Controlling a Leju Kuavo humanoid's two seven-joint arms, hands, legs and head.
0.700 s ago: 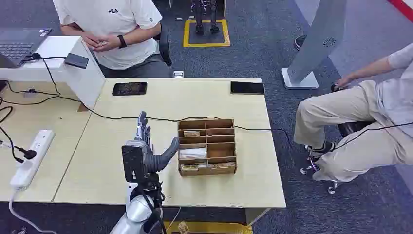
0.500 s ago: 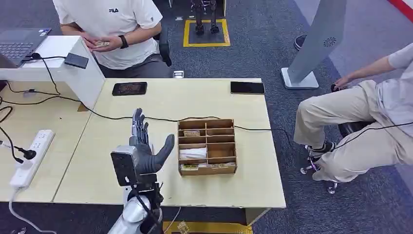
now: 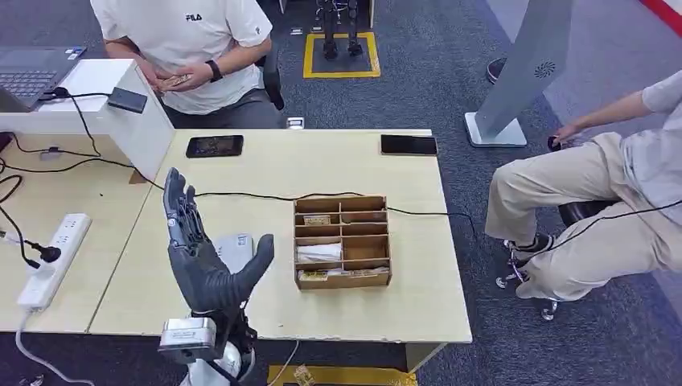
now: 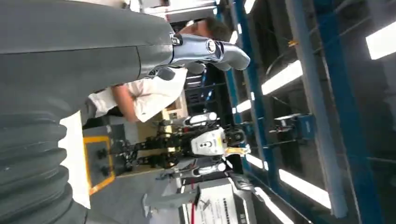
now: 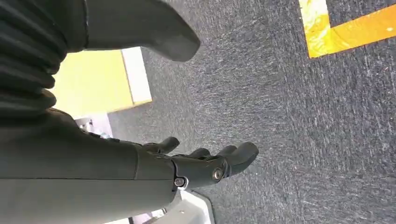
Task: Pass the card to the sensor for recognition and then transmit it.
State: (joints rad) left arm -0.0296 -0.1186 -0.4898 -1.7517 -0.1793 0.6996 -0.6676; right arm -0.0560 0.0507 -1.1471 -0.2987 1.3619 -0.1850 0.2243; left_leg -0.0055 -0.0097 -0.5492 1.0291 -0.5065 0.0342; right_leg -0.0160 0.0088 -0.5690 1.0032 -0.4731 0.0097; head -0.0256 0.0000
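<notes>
A compartment box [image 3: 342, 242] sits on the table [image 3: 265, 173], two phones [image 3: 214, 145] behind it.

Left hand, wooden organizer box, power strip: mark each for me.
left hand [image 3: 203, 269]: head view, on the palm, fingers spread apart.
wooden organizer box [image 3: 384, 241]: head view, on its right outer wall.
power strip [image 3: 53, 261]: head view, mid-body, on the side table.

The left hand [image 3: 201, 261] has risen, turned palm-up, moving left.
</notes>
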